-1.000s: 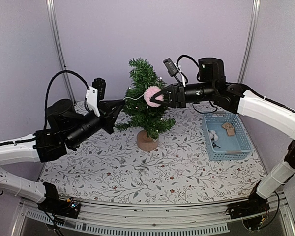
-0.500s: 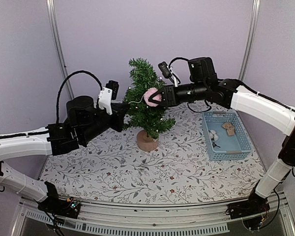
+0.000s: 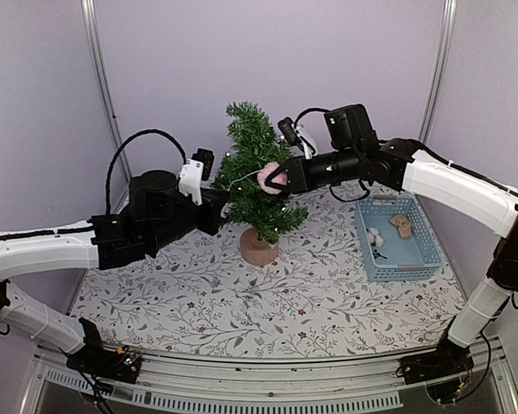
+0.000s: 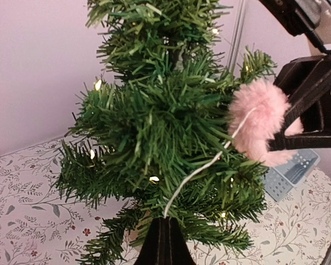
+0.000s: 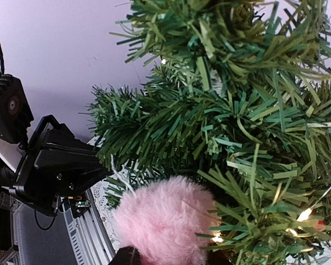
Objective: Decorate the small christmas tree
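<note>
Left wrist, pink pompom (image 4: 259, 118), small christmas tree (image 4: 154, 121)

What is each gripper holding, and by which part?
Right gripper: pink pompom, by its fluffy ball. Left gripper: end of its white string.

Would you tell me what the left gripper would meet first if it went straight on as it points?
Most likely the tree: the left gripper, shut on a white string, points into its lower branches close ahead. The pompom in the right gripper lies off to one side.
</note>
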Robot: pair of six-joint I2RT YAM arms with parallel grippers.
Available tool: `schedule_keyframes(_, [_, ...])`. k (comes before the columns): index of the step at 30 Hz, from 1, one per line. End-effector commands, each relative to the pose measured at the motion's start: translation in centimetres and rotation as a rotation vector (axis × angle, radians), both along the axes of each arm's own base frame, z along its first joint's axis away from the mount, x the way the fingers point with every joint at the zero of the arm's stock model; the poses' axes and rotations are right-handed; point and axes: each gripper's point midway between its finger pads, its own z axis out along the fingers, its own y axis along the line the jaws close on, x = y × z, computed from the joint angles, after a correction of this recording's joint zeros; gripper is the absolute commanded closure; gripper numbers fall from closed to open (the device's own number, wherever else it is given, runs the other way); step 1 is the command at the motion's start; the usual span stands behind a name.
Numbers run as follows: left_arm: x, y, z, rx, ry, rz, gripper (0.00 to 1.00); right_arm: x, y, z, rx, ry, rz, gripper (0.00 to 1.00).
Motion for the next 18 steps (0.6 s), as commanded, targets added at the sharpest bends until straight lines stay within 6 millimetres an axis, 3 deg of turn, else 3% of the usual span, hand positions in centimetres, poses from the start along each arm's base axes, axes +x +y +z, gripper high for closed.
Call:
schedule_keyframes(1, [-0.3, -1.0, -1.8, 0.008, 0.046, -0.054, 1.00, -0.3, 0.2, -0.2, -0.030, -0.022, 0.002, 1.00])
schedule_keyframes(10, [-1.3, -4.1, -3.6, 0.043, 0.086, -0.144, 1.00, -0.6, 0.0, -1.3, -0.074, -0.026, -0.004, 1.00])
schedule_keyframes(18, [-1.9, -5.7, -2.9, 0.032, 0.075, -0.194, 1.00, -0.3, -0.4, -1.9, -0.094, -0.025, -0.029, 1.00])
